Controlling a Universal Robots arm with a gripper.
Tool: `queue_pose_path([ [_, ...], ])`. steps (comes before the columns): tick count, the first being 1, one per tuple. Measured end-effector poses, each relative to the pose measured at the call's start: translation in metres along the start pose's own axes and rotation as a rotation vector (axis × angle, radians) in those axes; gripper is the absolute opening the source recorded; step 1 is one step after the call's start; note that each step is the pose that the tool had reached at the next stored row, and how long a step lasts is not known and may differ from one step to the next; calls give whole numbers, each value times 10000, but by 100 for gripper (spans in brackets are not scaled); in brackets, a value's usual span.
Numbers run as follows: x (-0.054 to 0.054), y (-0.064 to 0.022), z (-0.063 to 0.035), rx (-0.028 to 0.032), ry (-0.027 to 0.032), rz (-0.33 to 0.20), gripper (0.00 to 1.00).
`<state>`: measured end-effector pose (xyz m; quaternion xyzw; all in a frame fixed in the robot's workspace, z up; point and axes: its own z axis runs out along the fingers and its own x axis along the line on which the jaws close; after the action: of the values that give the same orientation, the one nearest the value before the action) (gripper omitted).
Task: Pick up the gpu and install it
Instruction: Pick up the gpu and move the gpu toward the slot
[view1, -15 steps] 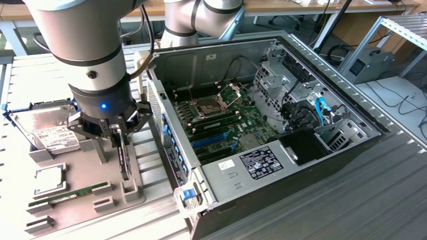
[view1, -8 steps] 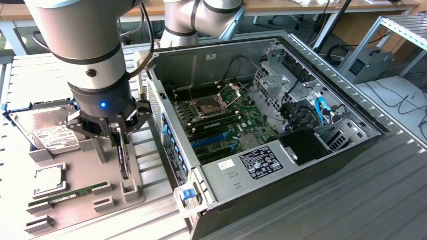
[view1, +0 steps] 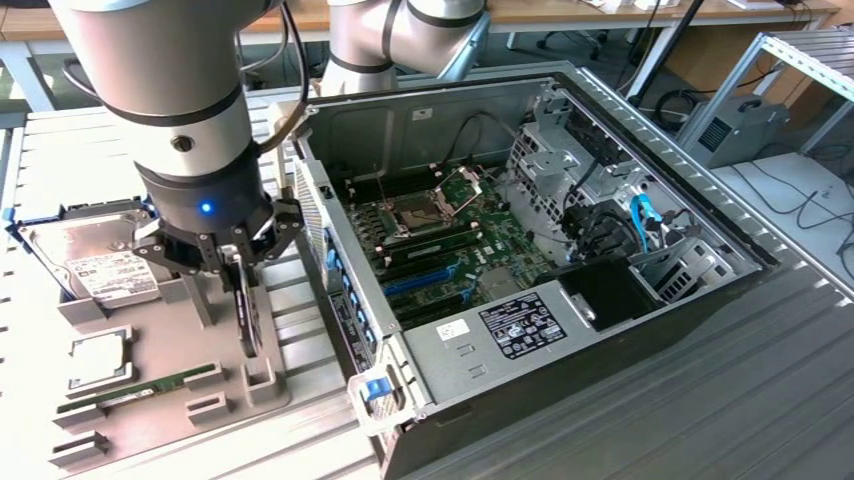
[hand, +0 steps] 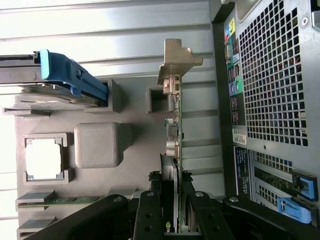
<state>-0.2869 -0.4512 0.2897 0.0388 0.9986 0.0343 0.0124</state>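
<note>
Starting at the exterior view's left, a silver hard drive (view1: 94, 265) lies in the grey fixture tray (view1: 180, 335), with a small square chip (view1: 96, 360) and a green memory stick (view1: 134, 392) in their own pockets on the side nearer the camera.

Just to their right the gripper (view1: 240, 275) hangs straight over the tray, and the gpu (view1: 248, 320) is held on edge directly beneath it, a thin dark blade above the tray.

From the wrist view the card (hand: 175, 135) is seen edge-on and runs between the black fingers (hand: 150, 215). The jaws sit snug against both of its faces, so I judge the gripper (hand: 172, 217) clamped on the gpu, which looks lifted clear of the tray. Its long axis runs away from the fingers to the silver bracket (hand: 177, 60) at the other end, parallel to the perforated rear panel (hand: 275, 75) just beside it.

Further right, the open computer case (view1: 400, 120) lies on its side with the motherboard (view1: 454, 240) and its blue slots (view1: 416, 280) facing up, so the card sits immediately outside the case wall, to the exterior view's left of the slots.
</note>
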Motion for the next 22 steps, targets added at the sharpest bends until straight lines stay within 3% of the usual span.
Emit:
queue_pose_path([
  [9,-1,3,-39,-46,4,1,26],
  [17,-4,14,-201,-158,13,4,26],
  [22,-5,15,-217,-169,14,5,26],
])
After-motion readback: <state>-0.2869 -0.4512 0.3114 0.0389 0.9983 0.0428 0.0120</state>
